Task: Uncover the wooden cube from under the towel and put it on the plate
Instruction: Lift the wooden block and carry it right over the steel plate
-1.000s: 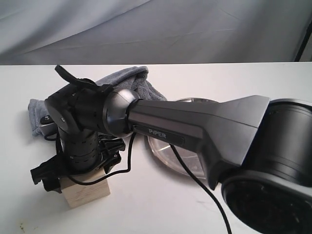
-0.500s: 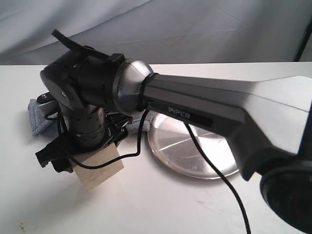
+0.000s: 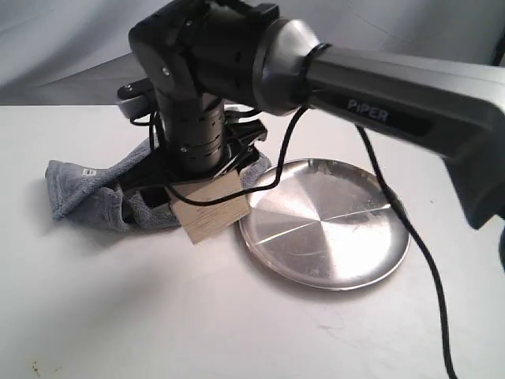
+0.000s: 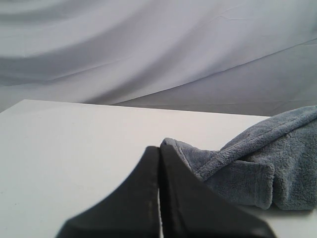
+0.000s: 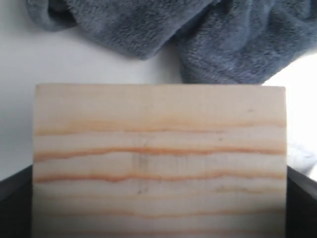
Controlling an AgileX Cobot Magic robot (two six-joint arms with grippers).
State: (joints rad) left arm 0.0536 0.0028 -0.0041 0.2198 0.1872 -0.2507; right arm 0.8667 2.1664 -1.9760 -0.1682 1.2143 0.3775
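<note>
The wooden cube point(image 3: 211, 215) hangs a little above the table with my right gripper point(image 3: 199, 196) shut on it, just left of the plate's rim. It fills the right wrist view as a pale grained cube point(image 5: 159, 148), with a dark finger point(image 5: 14, 201) at either side. The shiny steel plate point(image 3: 331, 229) lies bare at centre right. Behind and left of the cube the blue-grey towel point(image 3: 88, 193) is bunched up, its white label showing. My left gripper point(image 4: 159, 154) is shut and empty, its tips clear of the table with the towel point(image 4: 257, 166) ahead.
The right arm's long grey link point(image 3: 394, 87) crosses above the plate, and its cable point(image 3: 410, 237) dangles over the plate's right side. A grey fabric backdrop point(image 3: 79, 39) stands behind the white table point(image 3: 158, 316).
The right arm has risen and swung right and back, carrying the cube from the table's front left to beside the plate. The towel and whole plate now show.
</note>
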